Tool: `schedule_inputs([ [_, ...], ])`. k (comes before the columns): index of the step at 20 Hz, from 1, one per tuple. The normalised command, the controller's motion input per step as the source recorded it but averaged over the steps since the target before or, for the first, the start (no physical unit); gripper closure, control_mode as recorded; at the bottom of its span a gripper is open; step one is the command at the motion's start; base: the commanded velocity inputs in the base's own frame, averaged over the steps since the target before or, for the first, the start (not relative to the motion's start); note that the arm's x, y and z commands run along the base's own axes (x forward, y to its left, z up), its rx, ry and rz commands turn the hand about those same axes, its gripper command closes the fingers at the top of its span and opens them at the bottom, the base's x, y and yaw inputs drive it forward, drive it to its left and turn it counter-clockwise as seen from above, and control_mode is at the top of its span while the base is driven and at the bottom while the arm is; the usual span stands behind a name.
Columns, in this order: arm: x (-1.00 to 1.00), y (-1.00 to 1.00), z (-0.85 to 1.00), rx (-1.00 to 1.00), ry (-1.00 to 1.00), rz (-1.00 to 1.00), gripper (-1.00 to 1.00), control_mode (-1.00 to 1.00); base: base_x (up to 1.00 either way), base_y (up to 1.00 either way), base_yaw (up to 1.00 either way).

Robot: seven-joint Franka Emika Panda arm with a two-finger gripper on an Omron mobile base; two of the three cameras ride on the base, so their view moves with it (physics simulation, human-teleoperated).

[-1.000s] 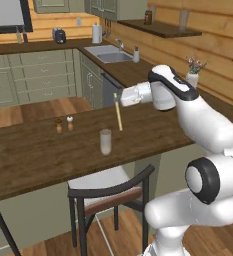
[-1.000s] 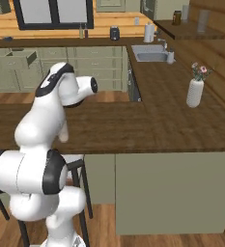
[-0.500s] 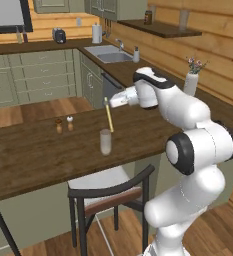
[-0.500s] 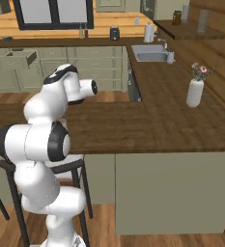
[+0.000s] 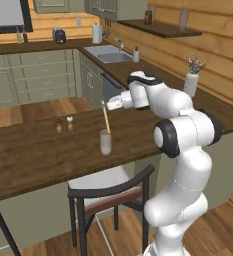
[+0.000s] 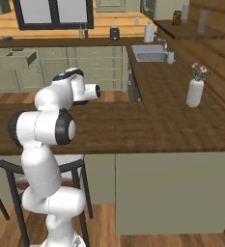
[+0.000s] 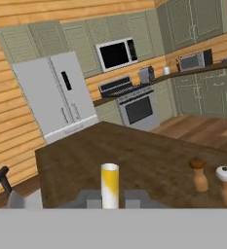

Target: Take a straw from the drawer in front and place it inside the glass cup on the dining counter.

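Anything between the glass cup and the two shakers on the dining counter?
Nothing: in the left base view, bare dining counter runs from the glass cup to the shakers.

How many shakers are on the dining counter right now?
2: a brown shaker and a white-topped shaker stand side by side on the dining counter, left of the glass cup. None seem hidden.
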Motion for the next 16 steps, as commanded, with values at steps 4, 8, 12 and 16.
schedule_inputs([
  [4,0.50,0.12,-0.13,0.00,0.00,0.01,1.00,-1.00,0.00,0.00,0.00],
  [8,0.52,0.09,-0.14,0.00,0.00,0.01,1.00,-1.00,0.00,0.00,0.00],
  [12,0.35,0.05,-0.23,0.00,0.00,0.01,1.00,-1.00,0.00,0.00,0.00],
  [16,0.36,0.06,-0.27,0.00,0.00,0.01,1.00,-1.00,0.00,0.00,0.00],
])
